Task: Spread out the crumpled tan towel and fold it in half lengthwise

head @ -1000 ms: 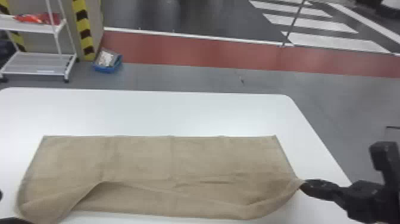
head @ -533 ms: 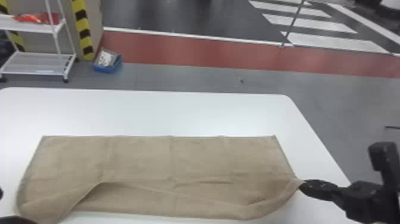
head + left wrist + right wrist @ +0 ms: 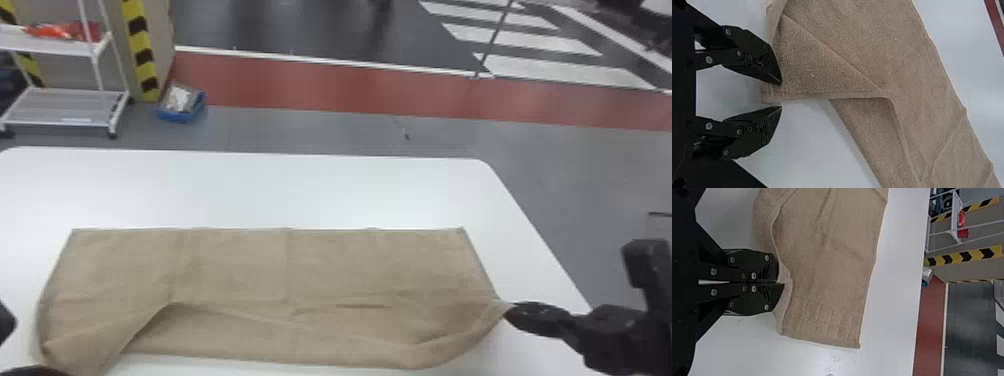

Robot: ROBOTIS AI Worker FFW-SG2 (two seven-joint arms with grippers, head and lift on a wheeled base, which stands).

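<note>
The tan towel (image 3: 320, 265) lies across the table as a wide band, its near edge partly turned over and lifted in a slanting fold at the left. At its near right corner is my right gripper (image 3: 512, 311); in the right wrist view that gripper (image 3: 777, 282) is shut on the towel's edge (image 3: 785, 286). My left gripper (image 3: 35, 371) is at the near left corner, cut off by the bottom edge. The left wrist view has this gripper (image 3: 781, 95) open, the towel's corner (image 3: 774, 93) lying at the gap between its fingertips.
The white table (image 3: 250, 190) extends beyond the towel, with its right edge running under my right arm. On the floor behind stand a white shelf cart (image 3: 65, 107) and a blue bin (image 3: 182, 112).
</note>
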